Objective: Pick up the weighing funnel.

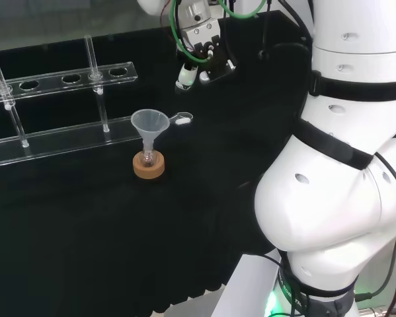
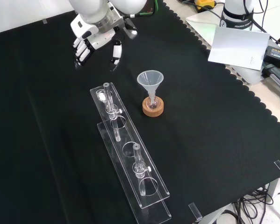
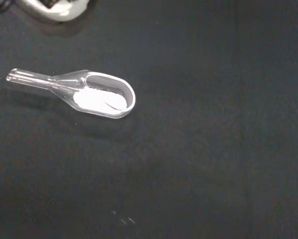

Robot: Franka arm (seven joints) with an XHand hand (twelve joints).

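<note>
One clear weighing funnel (image 3: pixel 96 97) lies flat on the black cloth (image 1: pixel 85 231), untouched, with what looks like white powder in its scoop and its short stem stretched out on the cloth. In the head view it rests just right of the funnel (image 1: pixel 149 125), near the right end of the clear test tube rack (image 1: pixel 59 142). The hand (image 2: pixel 90 39) hangs above the cloth farther right in that view, apart from the piece, its fingers relaxed and spread from the thumb, holding nothing.

The step in hand appears to be the approach. To do it well, the hand would likely need to come down over the scoop with fingers on one long side and the thumb on the other. It should close on the walls of the bowl rather than on the thin stem, then lift level so that no powder spills.

Obstacles sit close. The funnel stands mouth up with its stem in a small flask (image 1: pixel 147 158) on a cork ring (image 1: pixel 149 168), just beside the target, and a passing finger could tip it. The rack with its upright posts lies to the left in the head view.
</note>
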